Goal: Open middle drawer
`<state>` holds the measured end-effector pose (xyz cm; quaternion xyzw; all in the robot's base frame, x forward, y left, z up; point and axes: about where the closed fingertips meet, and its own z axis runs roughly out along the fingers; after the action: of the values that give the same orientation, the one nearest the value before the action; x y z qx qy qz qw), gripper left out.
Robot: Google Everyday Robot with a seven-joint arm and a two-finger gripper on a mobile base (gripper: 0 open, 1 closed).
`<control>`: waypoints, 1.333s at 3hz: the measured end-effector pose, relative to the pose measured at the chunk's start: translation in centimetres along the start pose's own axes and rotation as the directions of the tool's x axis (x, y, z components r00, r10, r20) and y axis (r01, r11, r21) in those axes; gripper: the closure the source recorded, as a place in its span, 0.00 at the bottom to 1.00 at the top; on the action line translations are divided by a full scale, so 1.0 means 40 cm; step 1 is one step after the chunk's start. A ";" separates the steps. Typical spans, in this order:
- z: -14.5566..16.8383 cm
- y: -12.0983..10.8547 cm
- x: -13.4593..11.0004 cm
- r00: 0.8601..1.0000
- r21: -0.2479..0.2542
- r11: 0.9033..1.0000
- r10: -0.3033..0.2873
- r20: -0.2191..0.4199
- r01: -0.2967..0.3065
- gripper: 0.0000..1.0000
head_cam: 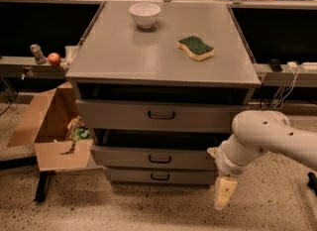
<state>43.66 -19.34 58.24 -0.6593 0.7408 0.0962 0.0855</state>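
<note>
The middle drawer is a wide grey front with a small dark loop handle at its centre, second of three in the grey cabinet. A dark gap shows above its front. The top drawer is taller, and the bottom drawer is the shallowest. My gripper hangs pointing down from the white arm, at the cabinet's lower right corner. It is to the right of the middle drawer's handle, below it, and apart from it.
A white bowl and a green and yellow sponge lie on the cabinet top. An open cardboard box with items stands left of the drawers. A red apple sits on a shelf at the left. The floor is speckled.
</note>
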 end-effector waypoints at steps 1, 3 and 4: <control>0.119 -0.093 0.045 0.997 0.049 0.996 -0.076 -0.006 0.077 0.00; 0.293 -0.225 0.081 0.995 0.073 0.992 -0.100 -0.011 0.100 0.00; 0.343 -0.266 0.081 0.995 0.070 0.993 -0.094 -0.009 0.095 0.00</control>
<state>53.86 -20.15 43.83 -0.6906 0.7118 0.0642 0.1111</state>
